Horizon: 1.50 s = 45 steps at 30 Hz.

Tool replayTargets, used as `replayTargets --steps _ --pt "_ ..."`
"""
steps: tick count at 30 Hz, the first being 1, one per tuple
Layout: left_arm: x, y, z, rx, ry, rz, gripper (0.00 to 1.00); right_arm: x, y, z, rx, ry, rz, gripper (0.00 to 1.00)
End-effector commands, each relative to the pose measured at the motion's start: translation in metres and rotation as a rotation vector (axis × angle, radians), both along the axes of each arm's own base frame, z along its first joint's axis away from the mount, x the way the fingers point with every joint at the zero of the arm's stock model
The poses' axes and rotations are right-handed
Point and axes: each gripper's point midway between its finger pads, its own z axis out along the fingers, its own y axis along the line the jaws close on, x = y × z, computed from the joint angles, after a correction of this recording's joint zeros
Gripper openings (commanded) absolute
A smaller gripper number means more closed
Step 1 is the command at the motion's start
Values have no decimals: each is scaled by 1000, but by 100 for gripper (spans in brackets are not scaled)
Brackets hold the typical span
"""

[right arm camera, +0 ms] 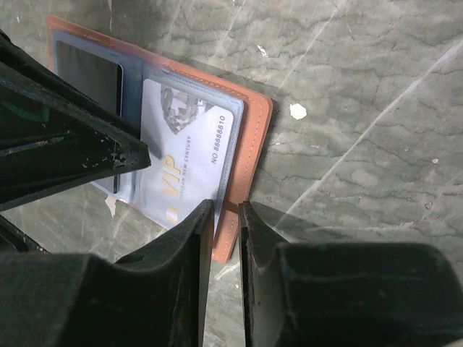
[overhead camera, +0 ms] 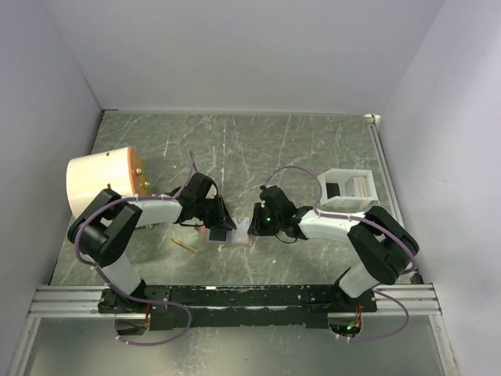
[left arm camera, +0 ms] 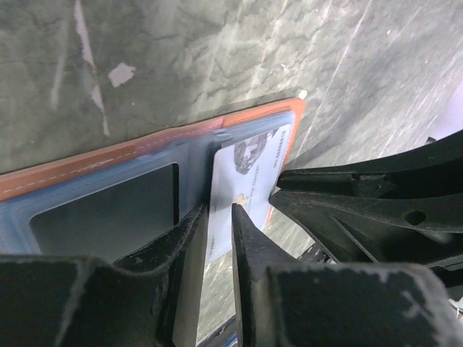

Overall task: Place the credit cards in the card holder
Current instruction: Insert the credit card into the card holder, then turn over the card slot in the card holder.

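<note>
The card holder (right arm camera: 252, 137) lies open and flat on the table (overhead camera: 258, 141), centred close to its near edge. One credit card (right arm camera: 184, 155) sits partly inside the clear pocket.

- **Left gripper (left arm camera: 221, 211):** jaws drawn to a narrow slot, astride the card's protruding near end.
- **Right gripper (right arm camera: 226, 208):** jaws nearly together, astride the holder's orange rim, not yet clamping it.

Judged light, stiff and slick, the card is best gripped by its short edge. The holder is soft, so pin its rim.

Farther back, toward the right edge, stands a white tray (overhead camera: 345, 204).
</note>
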Motion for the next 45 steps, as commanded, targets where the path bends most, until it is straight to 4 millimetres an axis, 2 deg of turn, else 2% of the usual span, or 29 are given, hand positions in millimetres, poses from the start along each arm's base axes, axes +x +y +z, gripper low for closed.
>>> replayTargets --steps 1,4,8,13,19,24,28,34,37,45 --pt "2 -26 20 -106 -35 -55 32 3 -2 0 2 -21 -12 20" --pt "1 -31 29 -139 -59 -71 39 2 -2 2 3 -27 -11 20" --pt "2 -24 32 -94 -77 -60 50 3 -6 6 -6 -39 -18 21" --pt "8 1 29 71 -95 -25 60 3 -7 17 -1 -58 -21 25" --pt "15 29 33 162 -111 12 72 6 1 30 43 -65 -13 26" --pt "13 52 31 164 -91 40 74 7 26 46 136 -47 19 26" --pt "11 53 36 103 -92 42 73 7 47 53 181 -35 38 26" --pt "13 59 37 73 -76 45 72 6 79 49 205 -5 73 26" --pt "14 62 40 38 -69 59 73 9 85 42 178 -3 67 25" --pt "15 67 40 13 -52 73 73 13 79 15 74 17 57 20"
